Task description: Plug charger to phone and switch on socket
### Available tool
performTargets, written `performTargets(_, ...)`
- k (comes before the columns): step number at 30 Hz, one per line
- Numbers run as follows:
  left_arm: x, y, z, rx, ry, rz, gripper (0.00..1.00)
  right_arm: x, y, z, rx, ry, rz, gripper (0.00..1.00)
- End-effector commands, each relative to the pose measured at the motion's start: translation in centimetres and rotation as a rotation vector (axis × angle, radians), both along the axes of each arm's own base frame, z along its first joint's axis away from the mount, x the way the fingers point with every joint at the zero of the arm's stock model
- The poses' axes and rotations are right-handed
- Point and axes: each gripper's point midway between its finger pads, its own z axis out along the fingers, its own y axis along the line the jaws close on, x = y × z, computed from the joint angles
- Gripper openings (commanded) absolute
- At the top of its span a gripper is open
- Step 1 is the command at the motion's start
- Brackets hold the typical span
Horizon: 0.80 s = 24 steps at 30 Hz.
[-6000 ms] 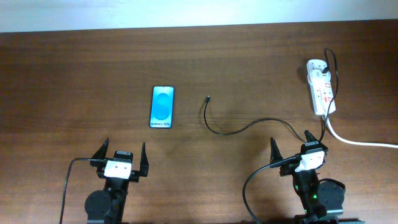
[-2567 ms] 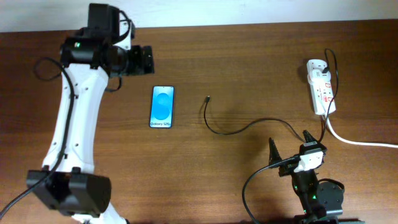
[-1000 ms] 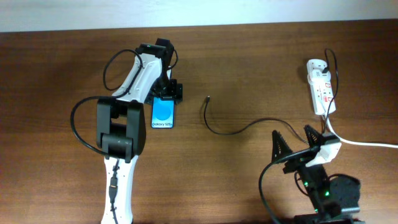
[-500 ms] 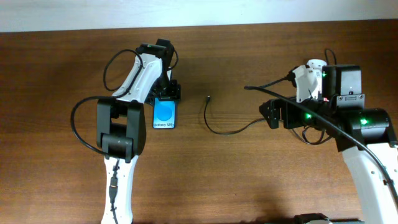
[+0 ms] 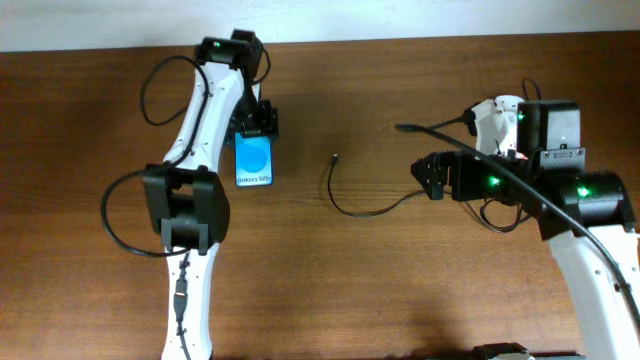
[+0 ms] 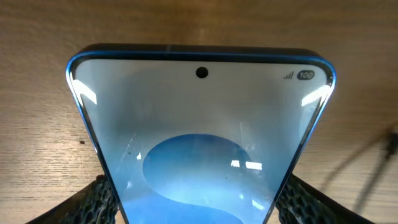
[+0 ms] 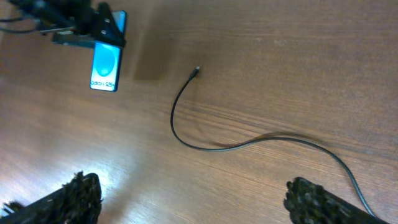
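Moved since half a second ago: phone [image 5: 254,163], shifted left and toward the far edge of the table [image 5: 400,300] and slightly turned, carried by the left gripper [image 5: 256,127]; the right arm has barely changed. Left gripper: pinching the phone across its long edges near the camera end, pads [image 6: 99,200] against both sides. Right gripper [image 5: 430,180]: fingers spread wide, holding nothing, poised to the right of the charger [image 5: 350,212]. Charger: lying loose on the table, connector tip [image 5: 334,157] near the phone on its right, not touching it. Socket: beneath the right arm, not discernible. Step in hand, by judgement: placing the phone for plugging. Next move probably calls for the right gripper to descend, grip the cable just behind the tip and align it with the phone's port; the switch comes after.
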Motion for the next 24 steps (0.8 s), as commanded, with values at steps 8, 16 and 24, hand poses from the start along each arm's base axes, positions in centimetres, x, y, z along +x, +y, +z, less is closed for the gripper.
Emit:
performTargets(8, 1.3, 1.5, 4.1, -0.328, 0.018, 0.329, 0.00, 8.9, 8.9, -5.9, 0.088, 0.271, 0.013, 0.83)
performTargets(16, 1.7, 1.7, 4.0, -0.319, 0.001, 0.328, 0.00, 10.3, 13.6, -14.5, 0.061, 0.415, 0.020, 0.81)
performTargets(24, 1.7, 1.7, 4.0, -0.322, 0.001, 0.328, 0.00, 11.5, 14.4, -19.5, 0.074, 0.478, -0.023, 0.76)
